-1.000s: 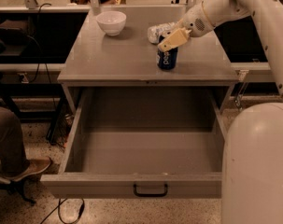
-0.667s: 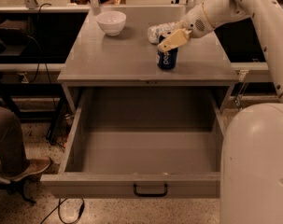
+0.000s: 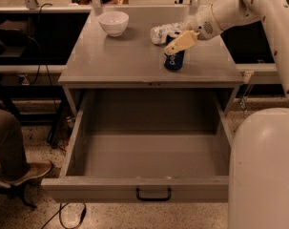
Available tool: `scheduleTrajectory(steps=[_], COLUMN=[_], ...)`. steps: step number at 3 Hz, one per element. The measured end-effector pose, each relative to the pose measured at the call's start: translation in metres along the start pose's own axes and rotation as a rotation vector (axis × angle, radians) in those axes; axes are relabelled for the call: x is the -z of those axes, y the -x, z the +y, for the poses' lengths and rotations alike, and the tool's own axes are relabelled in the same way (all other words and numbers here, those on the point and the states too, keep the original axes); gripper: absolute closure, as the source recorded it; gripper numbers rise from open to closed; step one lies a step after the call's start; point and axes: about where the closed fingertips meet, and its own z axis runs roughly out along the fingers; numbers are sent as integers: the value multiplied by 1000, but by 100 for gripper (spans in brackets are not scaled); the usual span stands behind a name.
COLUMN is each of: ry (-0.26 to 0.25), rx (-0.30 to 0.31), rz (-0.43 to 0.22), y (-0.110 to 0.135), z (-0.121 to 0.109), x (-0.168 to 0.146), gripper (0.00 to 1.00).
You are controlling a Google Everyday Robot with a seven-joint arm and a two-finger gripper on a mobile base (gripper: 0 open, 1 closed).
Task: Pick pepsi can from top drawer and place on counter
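One pepsi can [image 3: 174, 59] stands upright on the counter [image 3: 125, 61], toward the right half and not far back from the front edge. It is dark blue with white lettering facing the camera. My gripper [image 3: 175, 43] sits right at the top of the can, reaching in from the right at a downward slant, with its tan tip lying across the can's upper rim. Whether it is clasping the can or merely resting against it, I cannot tell from this angle; the can's top is mostly hidden behind my tool.

Just behind the can a clear plastic bottle [image 3: 159, 33] lies on its side, close to my wrist. Further left, near the back of the counter, sits a white bowl [image 3: 113, 23], well apart from the can.

Below the counter the top drawer [image 3: 87, 190] is pulled far out toward the camera, its grey floor in view and its small black handle [image 3: 153, 194] at the centre of the front panel.

My white arm [image 3: 258, 13] comes down from the upper right, and my rounded white base [image 3: 265, 171] fills the lower right corner beside the drawer. At the left edge a person's trouser leg [image 3: 5, 142] and brown shoe [image 3: 32, 171] rest on the speckled floor [image 3: 191, 218].
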Motion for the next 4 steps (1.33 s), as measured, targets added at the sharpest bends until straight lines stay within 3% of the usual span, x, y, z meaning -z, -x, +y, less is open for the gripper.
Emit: scheduleTrajectory(steps=[1, 2, 3, 4], ry=[-8, -57, -211, -336], rx=[13, 27, -22, -72], rz=[-54, -100, -191, -241], y=[-2, -9, -39, -72], z=[-2, -6, -19, -25], x=[15, 46, 121, 180], gripper=[0, 0, 0, 0])
